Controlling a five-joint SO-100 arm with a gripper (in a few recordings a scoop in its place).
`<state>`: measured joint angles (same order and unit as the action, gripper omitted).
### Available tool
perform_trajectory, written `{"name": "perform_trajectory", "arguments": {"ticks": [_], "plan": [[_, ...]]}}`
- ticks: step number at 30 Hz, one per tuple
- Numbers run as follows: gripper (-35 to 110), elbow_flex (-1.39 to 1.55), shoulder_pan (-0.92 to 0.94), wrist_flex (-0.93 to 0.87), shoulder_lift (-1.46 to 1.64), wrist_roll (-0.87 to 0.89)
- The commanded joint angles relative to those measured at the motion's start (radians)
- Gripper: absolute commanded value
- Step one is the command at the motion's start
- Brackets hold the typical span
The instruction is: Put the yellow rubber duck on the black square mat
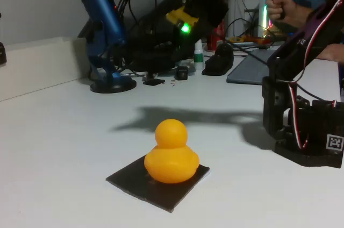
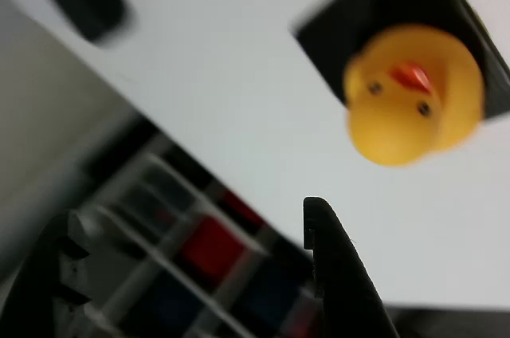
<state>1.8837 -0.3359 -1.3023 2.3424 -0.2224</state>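
Note:
The yellow rubber duck [image 1: 171, 155] sits upright on the black square mat [image 1: 129, 182] near the front of the white table, facing away from the fixed camera. In the wrist view the duck [image 2: 410, 95] shows its face and orange beak at the upper right, resting on the mat [image 2: 358, 11]. My gripper [image 1: 161, 42] is raised high at the back of the table, well apart from the duck. Seen from the wrist, the gripper [image 2: 191, 214] is open with nothing between its black fingers [image 2: 339, 274].
A blue microphone [image 1: 102, 34] on a round stand is at the back left. My arm's base [image 1: 301, 126] stands at the right. A small bottle [image 1: 199, 56], a black object [image 1: 217, 58] and a grey slab [image 1: 252, 69] line the back.

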Motion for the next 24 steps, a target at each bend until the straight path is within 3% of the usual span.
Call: {"name": "perform_trajectory", "arguments": {"ticks": [1, 11, 18, 24], "plan": [[26, -0.003, 0.110, -0.003, 0.089, 0.023], [15, 0.104, 0.331, 0.000, 0.333, 0.110], [8, 0.506, 0.333, 0.259, 0.646, 0.160], [7, 0.828, 0.333, 0.318, 0.934, 0.161]]}}
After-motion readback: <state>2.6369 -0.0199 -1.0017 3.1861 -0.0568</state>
